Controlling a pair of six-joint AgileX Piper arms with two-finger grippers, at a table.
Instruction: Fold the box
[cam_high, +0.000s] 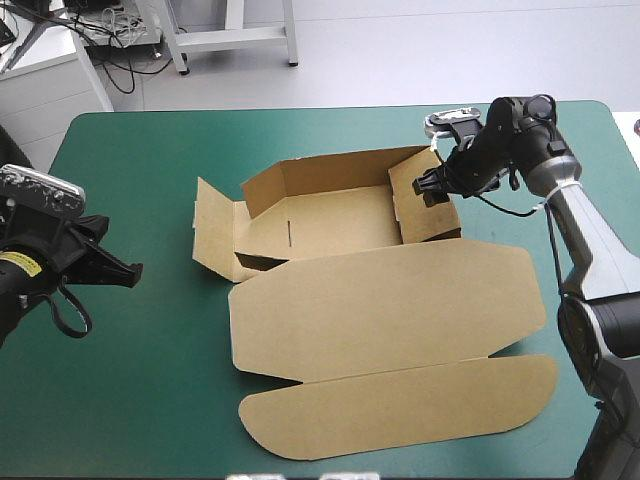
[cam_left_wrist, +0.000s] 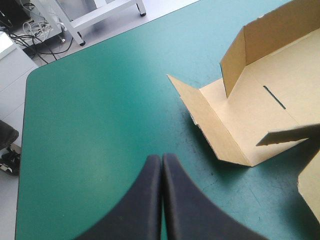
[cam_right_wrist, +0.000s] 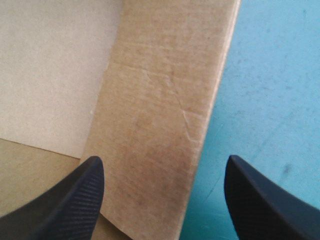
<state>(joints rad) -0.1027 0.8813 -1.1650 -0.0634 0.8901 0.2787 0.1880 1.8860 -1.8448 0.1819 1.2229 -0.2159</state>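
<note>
Overhead, box (cam_high: 380, 300) at surface (cam_high: 150, 400) middle, far and right walls raised, lid flat toward near edge; right jaws at right wall, left jaws far off at left edge. Left wrist: jaws together above teal-green cover (cam_left_wrist: 100, 125). Right wrist: jaws apart astride upright box (cam_right_wrist: 160, 125) wall

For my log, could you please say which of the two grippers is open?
The right gripper, spread wide at the box's raised wall; the left gripper is shut to a point.

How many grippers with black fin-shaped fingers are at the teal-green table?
2. The left gripper hangs near the table's left edge; the right gripper stands open over the brown cardboard box's raised right wall.
</note>
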